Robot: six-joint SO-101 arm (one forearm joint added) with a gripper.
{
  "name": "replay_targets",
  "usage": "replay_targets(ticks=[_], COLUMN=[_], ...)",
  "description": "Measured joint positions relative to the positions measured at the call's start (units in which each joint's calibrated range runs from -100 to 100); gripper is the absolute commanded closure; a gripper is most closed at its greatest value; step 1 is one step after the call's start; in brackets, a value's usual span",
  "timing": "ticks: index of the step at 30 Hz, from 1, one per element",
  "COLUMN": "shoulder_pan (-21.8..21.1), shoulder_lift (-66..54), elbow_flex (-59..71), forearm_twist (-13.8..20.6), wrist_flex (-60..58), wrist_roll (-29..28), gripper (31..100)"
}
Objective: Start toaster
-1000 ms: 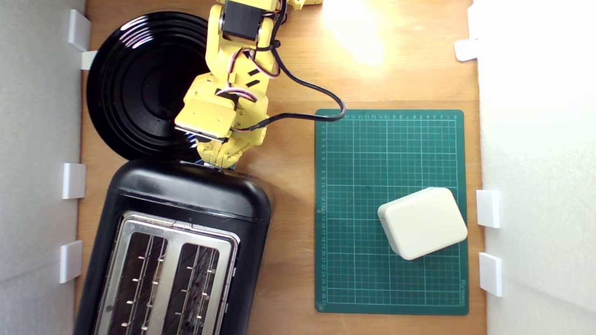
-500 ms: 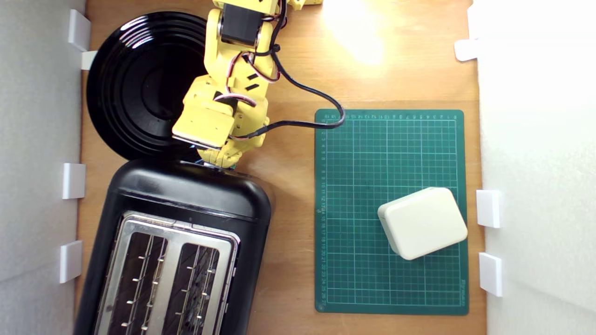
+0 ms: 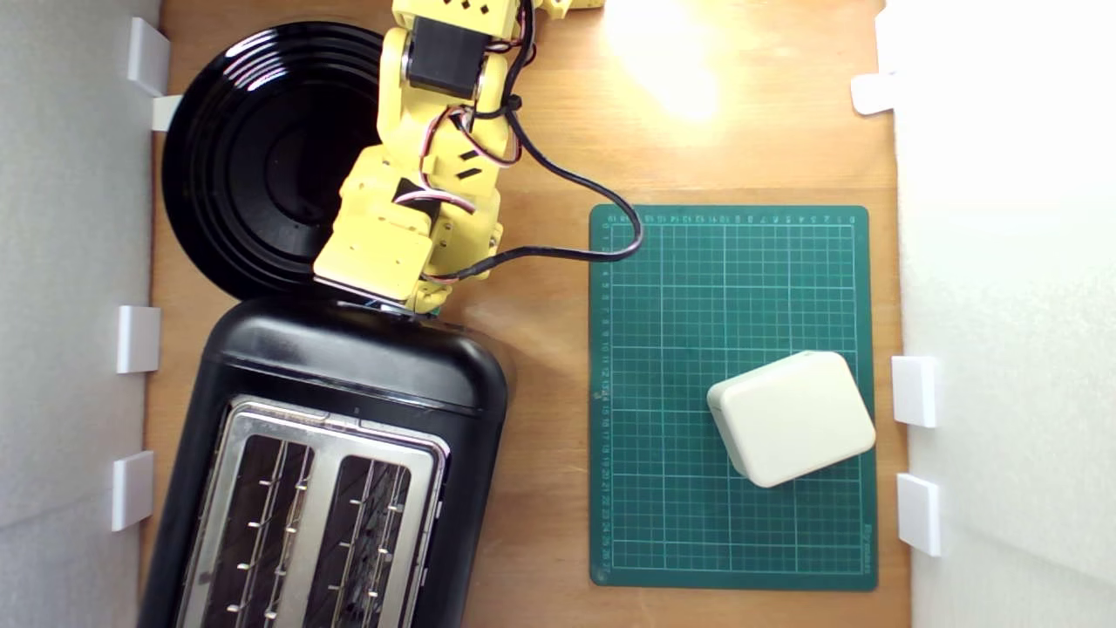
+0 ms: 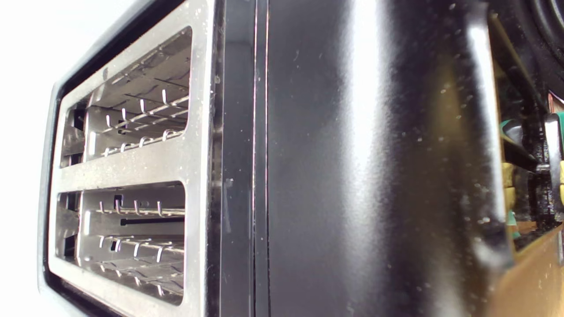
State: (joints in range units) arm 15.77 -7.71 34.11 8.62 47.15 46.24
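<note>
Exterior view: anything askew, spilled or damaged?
The toaster sits skewed to the table edges and runs off the view's bottom edge. The white box lies rotated against the mat grid. The arm's cable loops onto the mat corner. Both slots look empty. No spill or visible damage.

Tabletop robot lab: wooden table (image 3: pixel 540 131), cutting mat (image 3: pixel 680 288).

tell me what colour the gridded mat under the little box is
Dark green with a pale grid, the mat shows best in the exterior view, under the cream box.
</note>
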Motion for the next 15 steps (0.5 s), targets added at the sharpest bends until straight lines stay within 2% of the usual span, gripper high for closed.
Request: replay_targets(ticks=[15], shoulder_pan=[0.8], shoulder_lift=[-2.1], elbow_flex=[0.0], forearm_twist=[-0.2], wrist_flex=[4.8], wrist_roll=[0.0], gripper=[98.9])
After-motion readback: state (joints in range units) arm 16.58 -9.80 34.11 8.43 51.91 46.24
